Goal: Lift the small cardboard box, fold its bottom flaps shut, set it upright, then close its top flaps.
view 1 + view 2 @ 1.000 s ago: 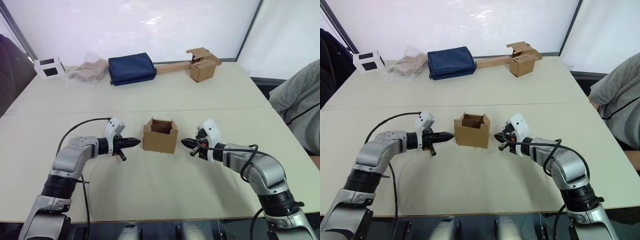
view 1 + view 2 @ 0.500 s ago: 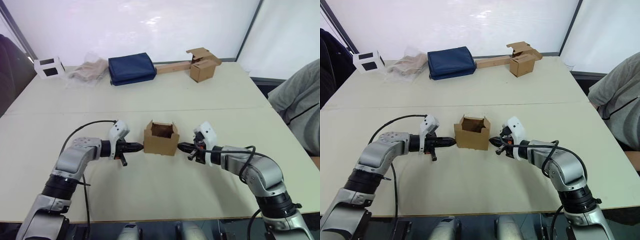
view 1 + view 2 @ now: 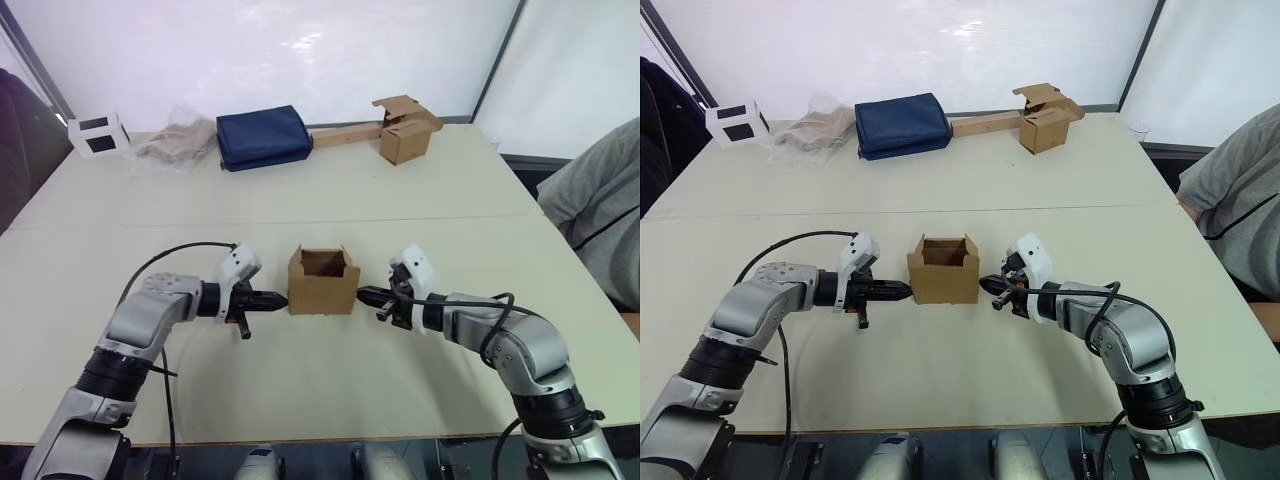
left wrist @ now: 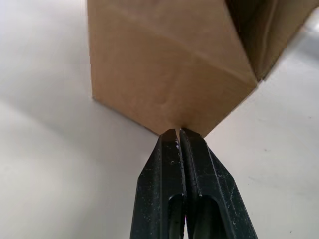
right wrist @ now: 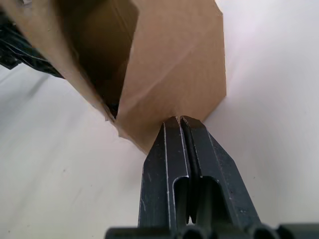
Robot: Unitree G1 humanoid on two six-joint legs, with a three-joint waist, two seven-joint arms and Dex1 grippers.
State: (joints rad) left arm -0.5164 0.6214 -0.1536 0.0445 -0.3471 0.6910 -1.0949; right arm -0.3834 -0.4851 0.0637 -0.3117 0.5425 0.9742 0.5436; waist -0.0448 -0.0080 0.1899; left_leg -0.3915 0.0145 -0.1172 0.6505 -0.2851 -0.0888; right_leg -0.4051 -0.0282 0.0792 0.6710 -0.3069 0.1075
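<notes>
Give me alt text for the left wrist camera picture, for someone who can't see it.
The left hand, its two black fingers shut together, presses its tip against the side of a small brown cardboard box. The box stands on a pale table, its open top flaps showing at one edge.

Small cardboard box (image 3: 322, 284) stands upright, top flaps (image 3: 323, 258) open.

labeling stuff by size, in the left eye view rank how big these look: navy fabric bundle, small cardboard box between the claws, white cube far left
1. navy fabric bundle, clearly largest, though far from the camera.
2. small cardboard box, nearer the camera, so its look is boosted.
3. white cube, smallest as seen; it sits farther back, so true size against the box is unsure.
</notes>
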